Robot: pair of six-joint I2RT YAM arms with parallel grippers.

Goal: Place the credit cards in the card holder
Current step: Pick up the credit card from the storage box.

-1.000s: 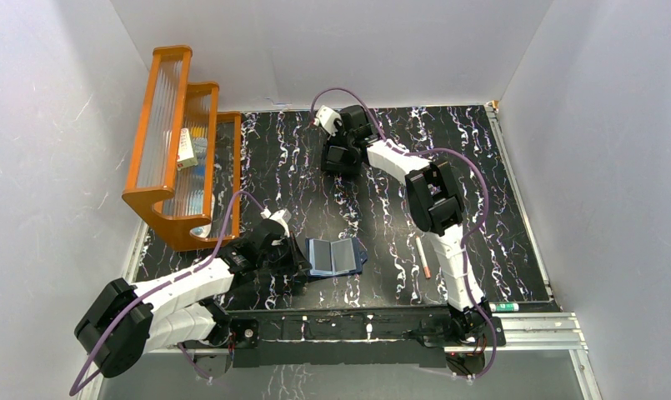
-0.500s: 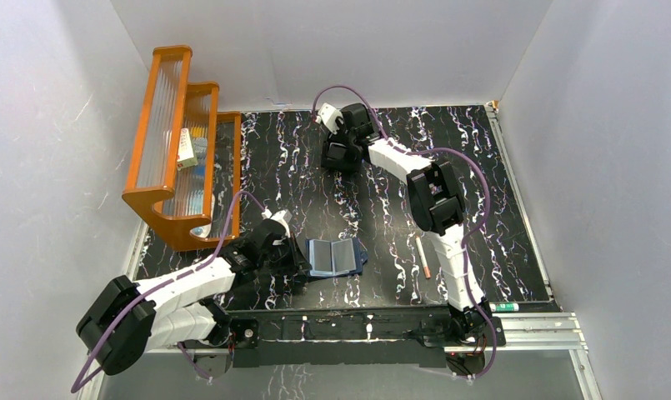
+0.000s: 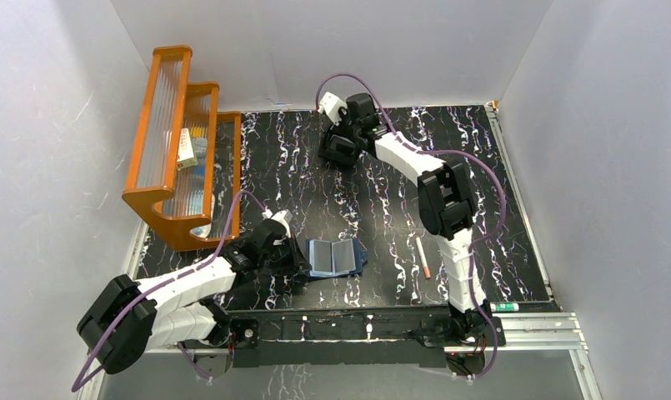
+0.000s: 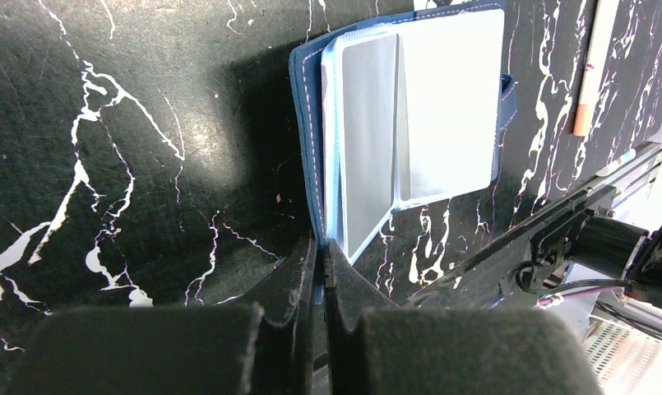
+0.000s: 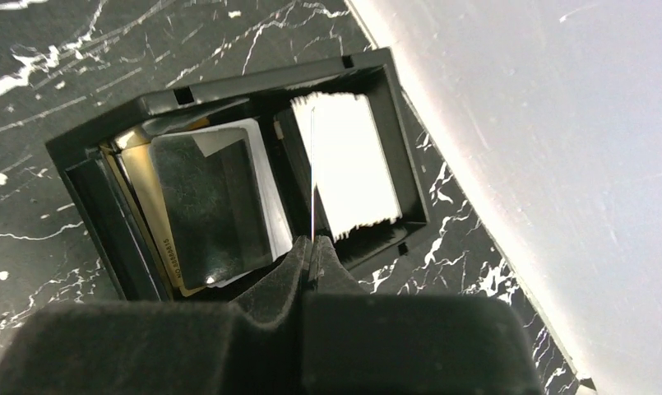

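Observation:
The navy card holder [image 3: 336, 257] lies open on the black marbled table, its pale blue inside [image 4: 442, 107] facing up. My left gripper [image 3: 305, 258] is shut on the holder's left edge [image 4: 321, 247]. At the far middle, my right gripper [image 3: 350, 127] hangs over a black open-top box [image 5: 229, 86]. Its fingers [image 5: 312, 247] are shut on a thin white credit card [image 5: 312, 164] seen edge-on. Other credit cards lie in the box: a dark glossy one [image 5: 212, 206], a gold one [image 5: 142, 189] and a white one [image 5: 352, 164].
An orange wooden rack [image 3: 182, 142] stands at the far left. A thin pale stick [image 3: 423, 257] lies to the right of the card holder. White walls close in the table on three sides, and the box sits close to the back wall [image 5: 557, 123].
The right gripper has closed on a card in the box, and its wrist has shifted slightly toward the back wall. The left arm and card holder have not moved.

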